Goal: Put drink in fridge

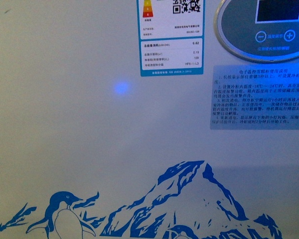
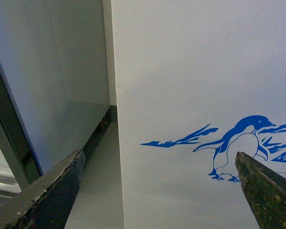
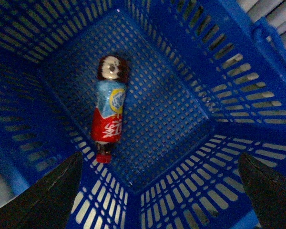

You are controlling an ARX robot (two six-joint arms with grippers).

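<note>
Drink (image 3: 108, 112) lies flat in the blue basket (image 3: 219, 62); right gripper (image 3: 159, 154) hangs wide above, probably to grasp it, while left gripper (image 2: 159, 152) gapes empty facing the fridge (image 2: 190, 71).

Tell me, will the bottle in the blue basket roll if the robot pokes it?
Probably: the drink lies on its side on the floor of the blue basket and looks round, so a sideways poke would likely roll it. It seems to hold brown liquid, so maybe heavy for its size.
</note>
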